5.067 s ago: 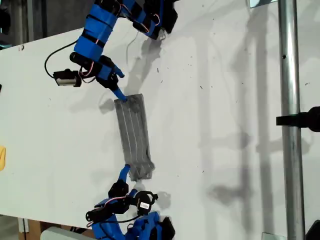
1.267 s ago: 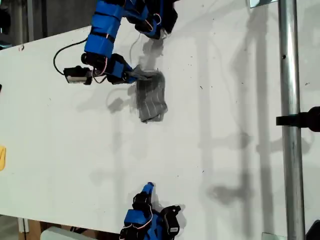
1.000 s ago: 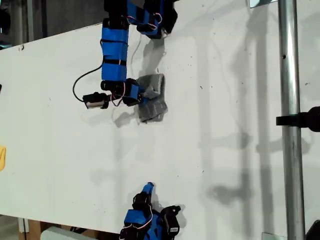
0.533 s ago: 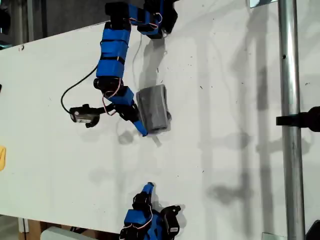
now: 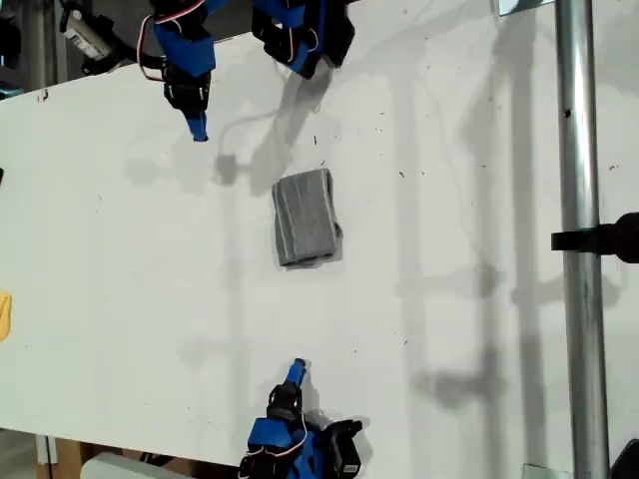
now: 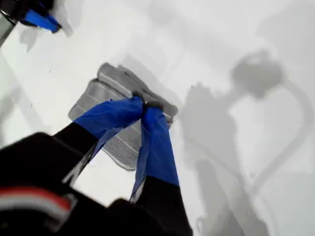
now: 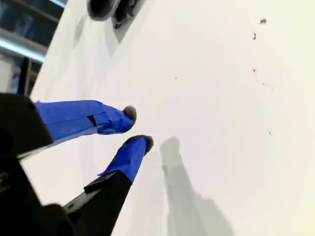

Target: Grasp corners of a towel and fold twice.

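Above table [image 5: 120,299], both grippers clear of towel [image 5: 305,217].

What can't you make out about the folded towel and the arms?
- How many layers the towel has: too small in the exterior view; blurred in the first wrist view, partly behind the jaws of my first gripper.
- Second wrist view: no towel in frame, only my second gripper.
- Yellow object: cut off by the exterior view's left edge.
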Robot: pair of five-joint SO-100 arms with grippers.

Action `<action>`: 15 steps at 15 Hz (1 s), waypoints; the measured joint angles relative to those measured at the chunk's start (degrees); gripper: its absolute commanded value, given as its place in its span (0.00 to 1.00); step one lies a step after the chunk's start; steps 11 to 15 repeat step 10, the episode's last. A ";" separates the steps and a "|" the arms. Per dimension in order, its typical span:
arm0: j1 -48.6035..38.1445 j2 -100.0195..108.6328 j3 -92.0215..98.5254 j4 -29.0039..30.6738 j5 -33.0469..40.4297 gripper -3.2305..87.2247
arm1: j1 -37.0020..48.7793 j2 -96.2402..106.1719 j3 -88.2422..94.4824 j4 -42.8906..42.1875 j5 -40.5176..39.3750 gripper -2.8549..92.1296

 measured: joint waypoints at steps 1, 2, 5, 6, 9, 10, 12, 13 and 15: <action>0.35 0.00 0.00 0.00 6.50 0.11 | -0.18 8.96 10.63 0.00 2.37 0.03; 0.35 0.00 0.00 0.00 8.17 0.11 | -0.62 17.49 21.09 0.00 4.66 0.03; 0.35 0.00 0.00 0.00 9.32 0.11 | -2.81 37.53 43.33 1.23 14.77 0.07; 0.35 0.00 0.00 0.00 9.32 0.11 | -2.72 38.85 48.25 1.76 18.63 0.08; 0.35 0.00 0.00 0.00 9.32 0.11 | -5.80 39.55 50.89 4.22 25.66 0.08; 0.35 0.00 0.00 0.00 9.32 0.11 | -7.73 39.55 50.98 4.39 25.84 0.08; 0.35 0.00 0.00 0.00 9.32 0.11 | -7.73 39.55 50.98 4.39 25.84 0.08; 0.35 0.00 0.00 0.00 9.32 0.11 | -7.73 39.55 50.98 4.39 25.84 0.08; 0.35 0.00 0.00 0.00 9.32 0.11 | -7.73 39.55 50.98 4.39 25.84 0.08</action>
